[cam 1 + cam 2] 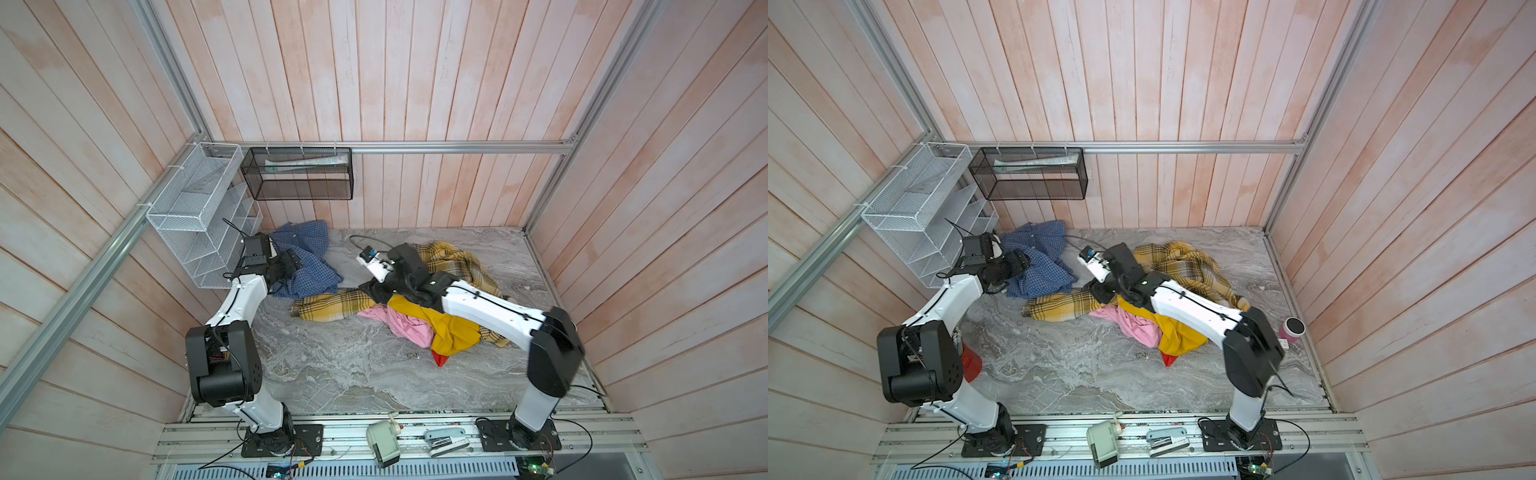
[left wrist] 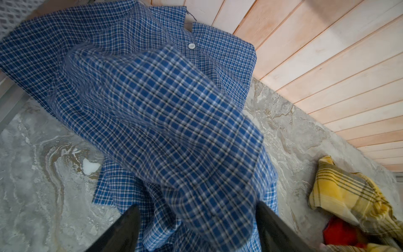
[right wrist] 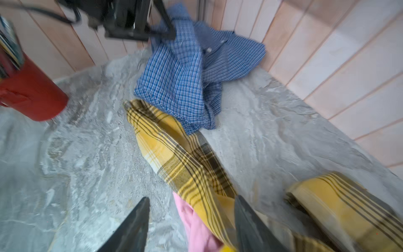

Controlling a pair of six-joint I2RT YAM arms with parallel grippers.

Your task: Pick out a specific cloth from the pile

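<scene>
Left gripper [image 2: 197,205] — jaws wide apart, a raised fold of the cloth [image 1: 309,249] between them. The cloth lies crumpled at the far left corner of the desk [image 1: 332,365], its edge touching the pile [image 1: 453,328], which lies right of centre. Right gripper [image 3: 192,197] — jaws apart, low over the pile's yellow plaid strip [image 3: 185,165].

The cloth [image 1: 307,249] was laid at the back left of the table [image 1: 332,374], just right of the wire rack [image 1: 195,220] and below the mesh basket [image 1: 297,178] hung on the back wall [image 1: 415,187]; the pile [image 1: 451,328] was spread to its right across the table's middle, one end touching it
</scene>
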